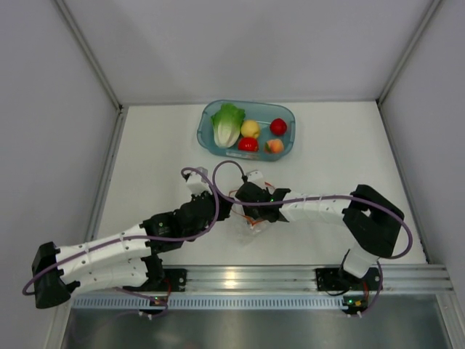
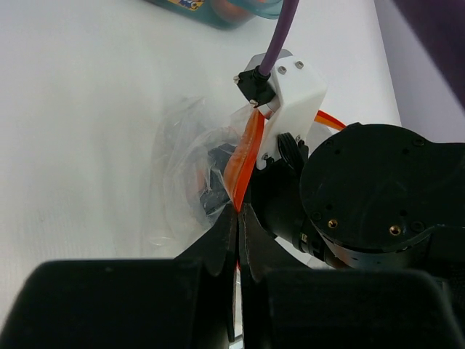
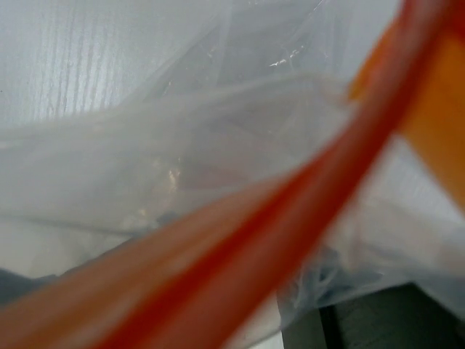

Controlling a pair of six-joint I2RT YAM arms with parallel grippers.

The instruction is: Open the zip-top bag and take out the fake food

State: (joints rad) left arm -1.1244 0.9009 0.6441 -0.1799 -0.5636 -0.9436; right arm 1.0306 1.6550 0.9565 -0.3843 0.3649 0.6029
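Your left gripper (image 2: 238,215) is pinched tight on the near end of the orange-red zip strip (image 2: 245,156) of the zip-top bag (image 2: 182,174). From the fingertips the strip runs away toward the other arm. The bag lies crumpled on the white counter (image 1: 152,160), near the middle, between your two arms. Your right gripper (image 1: 245,203) is pushed in at the bag's mouth from the opposite side. Its wrist camera shows only blurred clear plastic and the strip up close, but its jaws stand about half open. A reddish piece of fake food is inside the bag, at your right gripper's fingers; the rest is in the teal bin (image 1: 207,138) at the far side of the counter: a lettuce head (image 1: 227,123), a yellow fruit (image 1: 250,129), red round pieces (image 1: 278,126) and a peach (image 1: 274,145).
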